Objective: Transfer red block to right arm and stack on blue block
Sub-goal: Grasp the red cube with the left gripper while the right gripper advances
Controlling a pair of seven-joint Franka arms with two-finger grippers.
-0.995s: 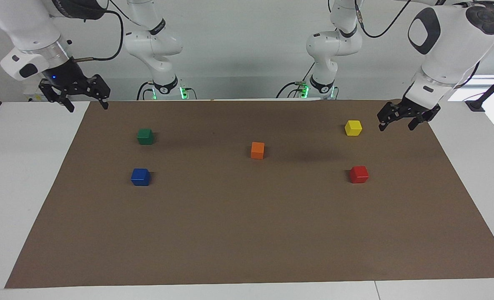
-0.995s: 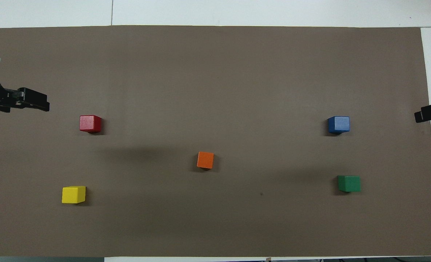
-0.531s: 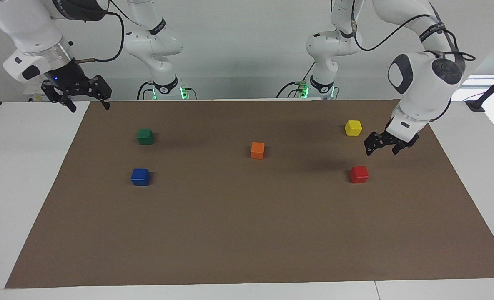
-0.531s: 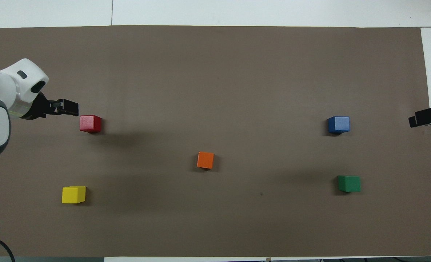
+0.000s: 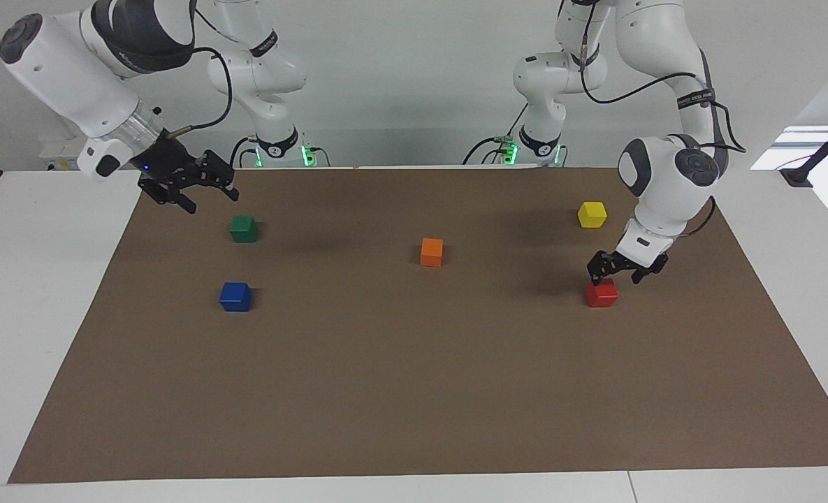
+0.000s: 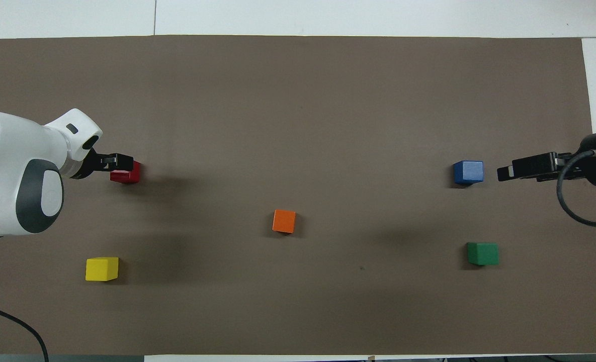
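The red block [image 5: 601,294] lies on the brown mat toward the left arm's end; it also shows in the overhead view [image 6: 128,176]. My left gripper [image 5: 616,278] is open and hangs just above the red block, one fingertip at its top edge; in the overhead view the left gripper [image 6: 118,161] covers part of it. The blue block [image 5: 235,296] lies toward the right arm's end, and shows in the overhead view [image 6: 468,172]. My right gripper [image 5: 211,201], with its blue light, is open and empty in the air over the mat near the blue block; in the overhead view the right gripper [image 6: 509,172] is beside the blue block.
An orange cube [image 5: 432,251] lies mid-mat. A yellow cube [image 5: 592,214] lies nearer to the robots than the red block. A dark green cube [image 5: 243,228] lies nearer to the robots than the blue block. The brown mat [image 5: 414,391] covers most of the white table.
My left gripper has come down to just over the red block. My right gripper has moved from the mat's edge in over the mat, near the blue block.
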